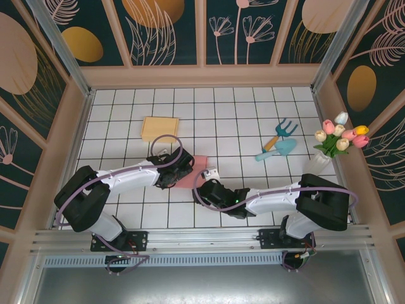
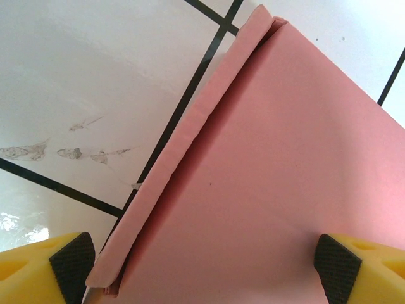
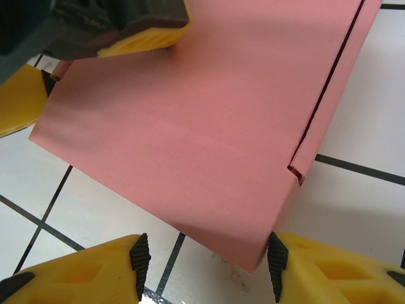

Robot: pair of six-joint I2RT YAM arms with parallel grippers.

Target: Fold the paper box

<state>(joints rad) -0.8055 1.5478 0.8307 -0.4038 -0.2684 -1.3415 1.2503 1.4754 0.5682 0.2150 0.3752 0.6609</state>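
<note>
White-tiled table (image 1: 253, 114), mid-grid: your pink paper box (image 3: 190, 126) lies flat between both arms, long folded edge just inside the left claw (image 2: 205, 266), jaws wide apart, near corner pointing into the right claw (image 3: 207, 266), jaws parted, nothing clamped, so your right arm sits nearer that corner.

White tiled table (image 1: 240, 107), pink paper box (image 1: 197, 165) ctr, tan box (image 1: 160, 128), garden tools (image 1: 283, 147), tulip vase (image 1: 321, 164)
</note>
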